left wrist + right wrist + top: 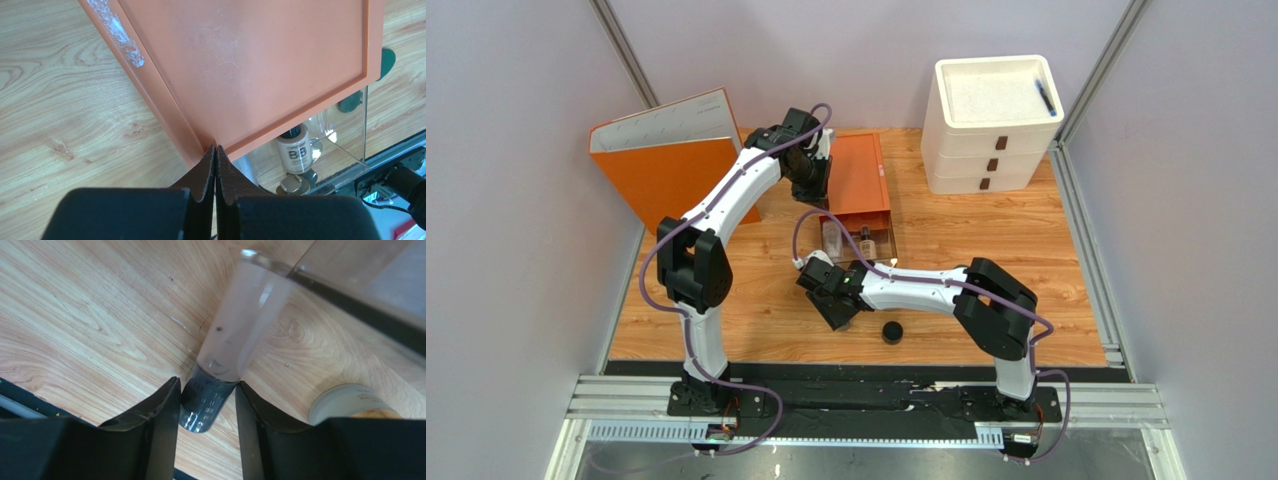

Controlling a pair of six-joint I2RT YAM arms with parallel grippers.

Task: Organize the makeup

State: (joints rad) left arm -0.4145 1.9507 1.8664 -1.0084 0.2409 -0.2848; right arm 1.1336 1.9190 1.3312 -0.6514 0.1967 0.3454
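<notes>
left gripper (215, 150) is pinched nearly closed on the rim of the orange lid (260, 65) and holds it tilted, set back from the clear box (893, 240), so the box's near half is open. inside the box: a bb bottle (295, 152) and a second slim bottle (831, 238) alongside it. two dark green discs (385, 61) show past the lid's edge; cannot tell whether they are in or out of the box. right gripper (207, 386) is low at the box's near end, jaws narrow on the dark cap of a frosted tube (242, 325), both fingers touching the cap. the tube points toward the box wall and is not yet inside. a pale round jar (350, 402) sits on the table just beside this gripper. the jar stands alone on the wood, apart from the box. judgement: roughly midway. bottles stowed, tube in hand and likely next in; jar left, then the lid to close.
</notes>
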